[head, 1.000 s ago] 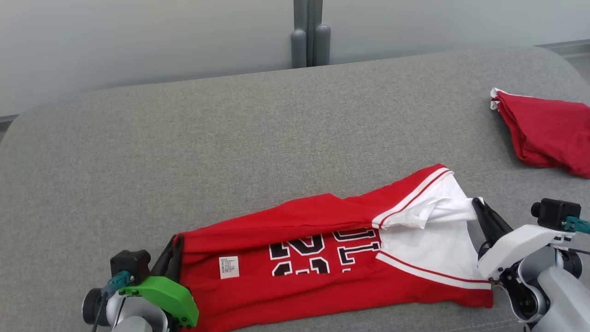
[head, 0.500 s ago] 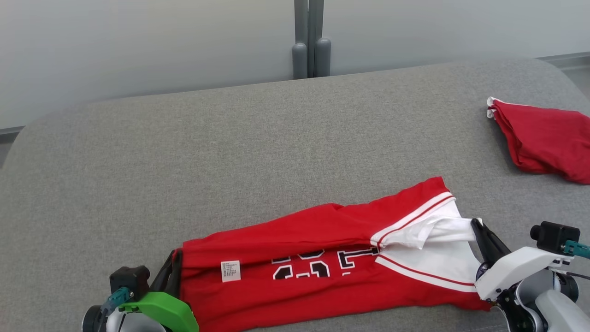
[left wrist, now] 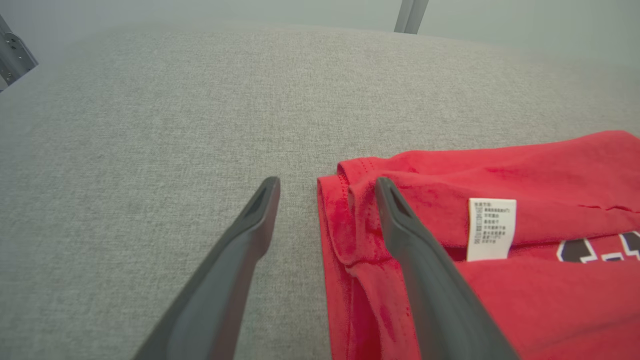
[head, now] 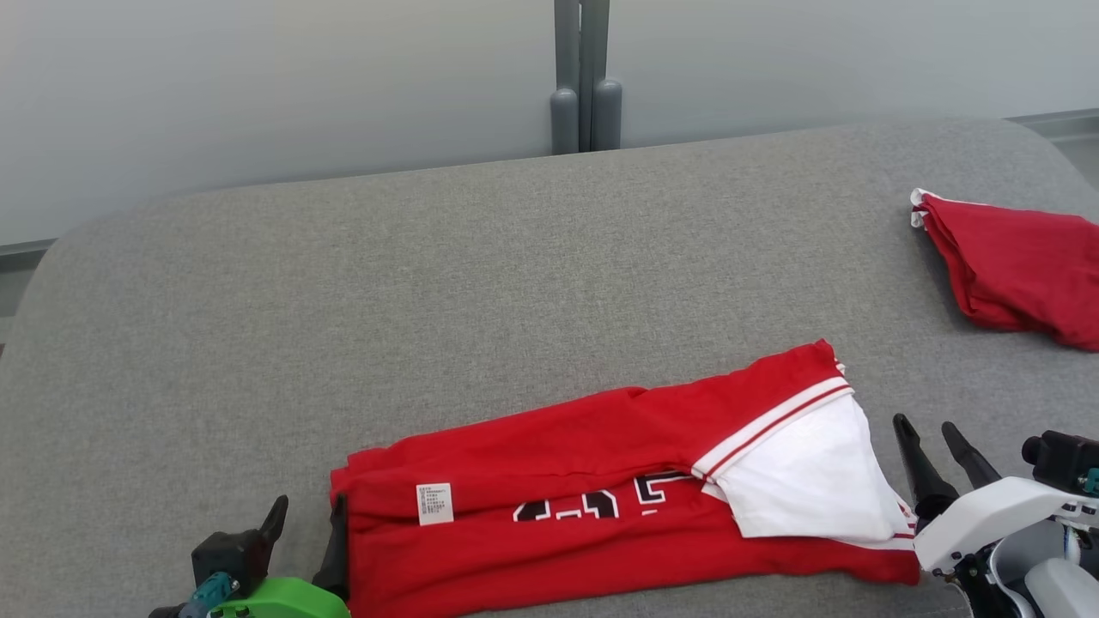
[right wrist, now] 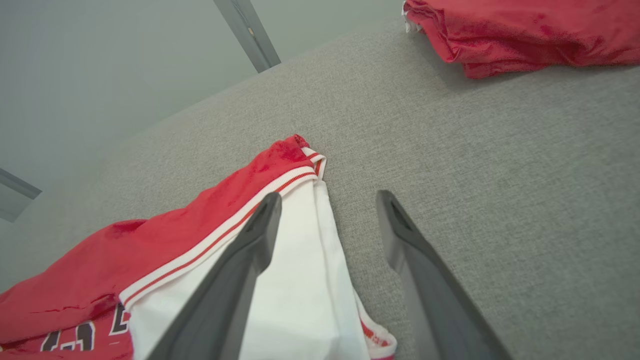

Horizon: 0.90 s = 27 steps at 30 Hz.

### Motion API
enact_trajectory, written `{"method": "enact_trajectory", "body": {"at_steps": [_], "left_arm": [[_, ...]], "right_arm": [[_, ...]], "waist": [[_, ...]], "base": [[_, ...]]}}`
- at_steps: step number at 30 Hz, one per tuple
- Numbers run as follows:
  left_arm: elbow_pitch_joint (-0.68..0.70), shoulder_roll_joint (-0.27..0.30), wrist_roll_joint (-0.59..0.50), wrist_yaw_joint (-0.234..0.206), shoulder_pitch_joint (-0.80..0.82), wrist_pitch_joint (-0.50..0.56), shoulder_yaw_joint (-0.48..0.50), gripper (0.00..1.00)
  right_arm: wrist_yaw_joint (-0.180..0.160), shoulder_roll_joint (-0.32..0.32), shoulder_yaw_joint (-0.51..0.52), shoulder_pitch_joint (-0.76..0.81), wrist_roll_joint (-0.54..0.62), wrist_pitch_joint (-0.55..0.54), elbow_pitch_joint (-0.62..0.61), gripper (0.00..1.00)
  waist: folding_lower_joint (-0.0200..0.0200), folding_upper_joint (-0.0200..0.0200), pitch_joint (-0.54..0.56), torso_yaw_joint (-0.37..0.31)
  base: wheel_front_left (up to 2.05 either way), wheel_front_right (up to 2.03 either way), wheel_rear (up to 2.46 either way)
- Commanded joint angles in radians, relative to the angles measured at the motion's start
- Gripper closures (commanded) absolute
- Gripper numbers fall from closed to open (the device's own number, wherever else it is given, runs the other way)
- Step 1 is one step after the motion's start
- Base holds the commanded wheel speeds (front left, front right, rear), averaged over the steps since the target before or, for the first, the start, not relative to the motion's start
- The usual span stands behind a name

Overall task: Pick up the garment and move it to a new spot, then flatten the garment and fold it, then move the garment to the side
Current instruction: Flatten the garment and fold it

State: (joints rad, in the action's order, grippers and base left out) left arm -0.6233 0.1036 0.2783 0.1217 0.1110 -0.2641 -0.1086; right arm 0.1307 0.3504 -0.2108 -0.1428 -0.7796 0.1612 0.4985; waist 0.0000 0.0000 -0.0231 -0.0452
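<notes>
The garment is a red jersey with black-and-white numbers, a white sleeve panel and a white label, folded lengthwise near the front of the grey surface. My left gripper stands open at its left end; in the left wrist view the garment's red hem lies between the fingers, ungripped. My right gripper is open at the right end, just beyond the white panel. In the right wrist view its left finger is over the white cloth, the other over bare surface.
A second red cloth lies bunched at the far right edge, also in the right wrist view. The grey padded surface stretches wide behind and to the left. A grey post stands behind the far edge.
Both grippers have opened and let go of the garment's ends. The white sleeve edge dropped flat. The camera view has shifted slightly.
</notes>
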Motion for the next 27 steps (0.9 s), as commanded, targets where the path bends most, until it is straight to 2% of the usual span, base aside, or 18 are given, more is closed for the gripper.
{"method": "enact_trajectory", "body": {"at_steps": [1,13,27], "left_arm": [[0.024,-0.009,-0.022,-0.007,-0.029,0.001,0.019,0.00],[0.137,-0.044,-0.106,0.001,-0.075,0.001,0.062,0.00],[0.184,-0.052,-0.124,0.009,-0.080,0.001,0.038,0.00]], "right_arm": [[-0.001,-0.004,0.018,0.011,0.026,0.020,0.000,0.00],[-0.001,-0.034,0.064,-0.048,0.206,0.052,0.123,0.00],[-0.001,-0.054,0.088,-0.089,0.276,0.078,0.310,0.00]], "waist": [[0.0000,0.0000,0.009,0.013],[0.0000,0.0000,0.002,0.097],[0.0000,0.0000,-0.032,0.167]], "base": [[0.00,0.00,0.00],[0.00,0.00,0.00],[0.00,0.00,0.00]]}}
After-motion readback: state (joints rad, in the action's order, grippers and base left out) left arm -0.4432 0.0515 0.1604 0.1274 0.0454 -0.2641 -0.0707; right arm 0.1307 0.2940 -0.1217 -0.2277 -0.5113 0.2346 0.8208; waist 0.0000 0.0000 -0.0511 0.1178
